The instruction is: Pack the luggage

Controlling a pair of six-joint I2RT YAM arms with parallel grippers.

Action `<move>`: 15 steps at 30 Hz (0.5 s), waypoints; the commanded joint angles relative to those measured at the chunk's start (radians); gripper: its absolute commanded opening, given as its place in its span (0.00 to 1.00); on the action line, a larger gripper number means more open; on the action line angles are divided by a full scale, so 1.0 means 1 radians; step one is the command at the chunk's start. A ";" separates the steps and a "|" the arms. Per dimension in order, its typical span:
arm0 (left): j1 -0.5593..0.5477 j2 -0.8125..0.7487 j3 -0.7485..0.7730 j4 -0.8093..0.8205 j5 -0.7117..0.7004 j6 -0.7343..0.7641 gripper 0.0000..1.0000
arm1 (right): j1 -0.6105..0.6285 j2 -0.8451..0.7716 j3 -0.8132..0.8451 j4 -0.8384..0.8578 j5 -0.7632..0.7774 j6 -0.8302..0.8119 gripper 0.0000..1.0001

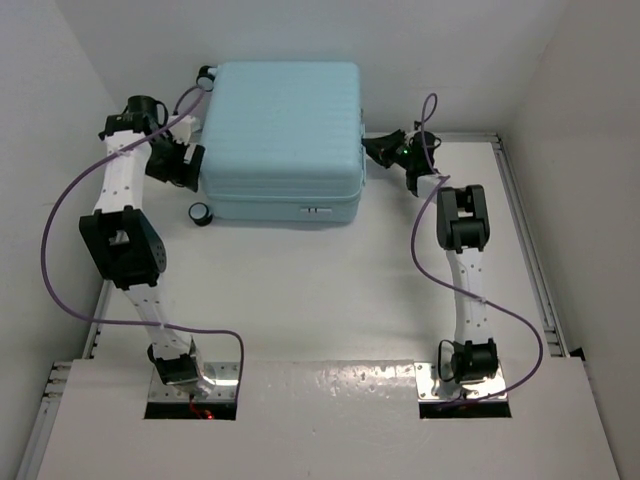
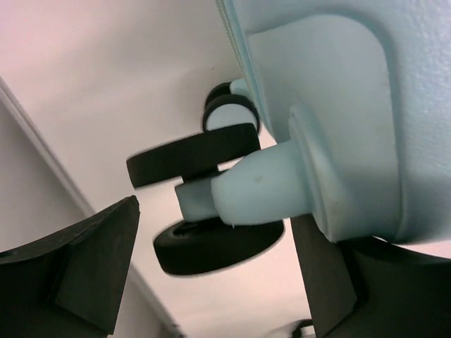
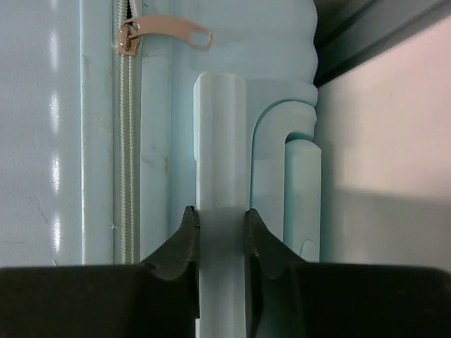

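The luggage (image 1: 285, 135) is a pale blue ribbed suitcase lying flat and closed at the back of the table. Its black wheels show at its left side, far (image 1: 205, 75) and near (image 1: 200, 212). My left gripper (image 1: 188, 165) is open at the luggage's left side. In the left wrist view its fingers (image 2: 99, 260) stand wide apart around a double wheel (image 2: 204, 151) under the shell corner (image 2: 366, 105), holding nothing. My right gripper (image 1: 378, 150) is shut on the pale blue side handle (image 3: 220, 141), fingertips (image 3: 189, 225) pressed on both sides. The zip pull (image 3: 165, 32) lies beside it.
White walls close in on the left, back and right. A metal rail (image 1: 525, 230) runs along the table's right edge. Purple cables (image 1: 60, 215) loop off both arms. The luggage's left side sits clear of the left wall.
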 commanded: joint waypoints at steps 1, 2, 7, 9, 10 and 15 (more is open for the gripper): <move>0.028 -0.019 0.089 0.710 0.093 -0.330 0.88 | 0.068 -0.094 -0.158 0.028 -0.140 0.036 0.00; 0.037 -0.030 0.089 0.726 0.106 -0.346 0.90 | 0.099 -0.112 -0.247 0.097 -0.146 0.040 0.00; 0.046 -0.098 0.111 0.747 0.138 -0.269 0.88 | 0.116 -0.330 -0.651 0.322 -0.255 0.080 0.00; 0.033 -0.153 0.085 0.734 0.149 -0.228 0.88 | 0.154 -0.419 -0.735 0.403 -0.301 0.051 0.00; 0.023 -0.171 0.074 0.703 0.149 -0.176 0.88 | 0.176 -0.483 -0.849 0.407 -0.379 0.030 0.00; -0.065 -0.321 -0.118 0.586 0.169 -0.047 0.85 | 0.262 -0.893 -1.113 0.087 -0.366 -0.492 0.00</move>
